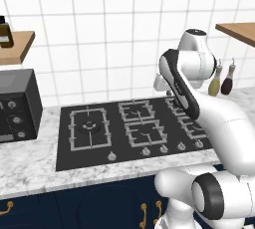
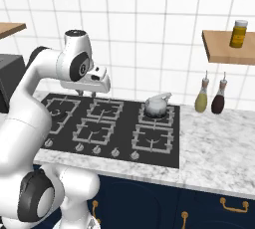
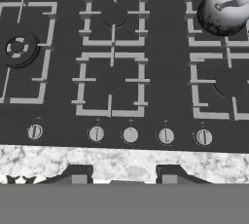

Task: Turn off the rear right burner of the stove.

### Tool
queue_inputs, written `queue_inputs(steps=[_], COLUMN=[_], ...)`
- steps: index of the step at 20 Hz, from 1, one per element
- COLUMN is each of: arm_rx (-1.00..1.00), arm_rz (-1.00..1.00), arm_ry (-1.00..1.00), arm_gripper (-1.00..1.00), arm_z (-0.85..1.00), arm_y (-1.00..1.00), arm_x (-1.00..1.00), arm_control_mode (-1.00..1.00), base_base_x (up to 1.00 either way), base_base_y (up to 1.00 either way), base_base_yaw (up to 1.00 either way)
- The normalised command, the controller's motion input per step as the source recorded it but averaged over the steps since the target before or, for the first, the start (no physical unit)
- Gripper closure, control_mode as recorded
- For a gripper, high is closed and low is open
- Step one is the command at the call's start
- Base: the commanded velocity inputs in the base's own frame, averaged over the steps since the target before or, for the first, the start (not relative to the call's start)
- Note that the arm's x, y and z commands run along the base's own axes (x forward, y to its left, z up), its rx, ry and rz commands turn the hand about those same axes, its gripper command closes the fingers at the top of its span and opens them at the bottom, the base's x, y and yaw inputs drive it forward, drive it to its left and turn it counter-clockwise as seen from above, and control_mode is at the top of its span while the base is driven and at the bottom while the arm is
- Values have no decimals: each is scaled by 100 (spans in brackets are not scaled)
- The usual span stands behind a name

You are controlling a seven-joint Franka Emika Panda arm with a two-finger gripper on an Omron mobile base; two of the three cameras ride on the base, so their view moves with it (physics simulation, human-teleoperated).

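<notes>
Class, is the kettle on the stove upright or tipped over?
Upright: the kettle sits flat on the rear right burner grate, lid and handle on top.

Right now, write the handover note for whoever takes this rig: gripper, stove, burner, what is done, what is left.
Gripper: empty, fingers apart, hanging above the cooktop, touching nothing.
Stove: black glass cooktop set in the marble counter, five grated burners, five silver knobs in a row along its front edge.
Rear right burner: a silver kettle stands on its grate. No flame can be made out.
Done: arm is over the stove, looking down at the knob row.
Left: pick the knob for the rear right burner, go down to it, grip and turn it off. Which knob that is, the pictures do not tell.
</notes>
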Motion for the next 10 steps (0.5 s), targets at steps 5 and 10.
queue_inputs(steps=[5,10], arm_rx=[0,0], arm_rz=[0,0], arm_ry=[0,0], arm_gripper=[-100,-100], arm_z=[0,0], arm_y=[0,0], arm_x=[-6,-19], arm_control_mode=[-100,-100], base_base_x=[0,0], base_base_y=[0,0], base_base_yaw=[0,0])
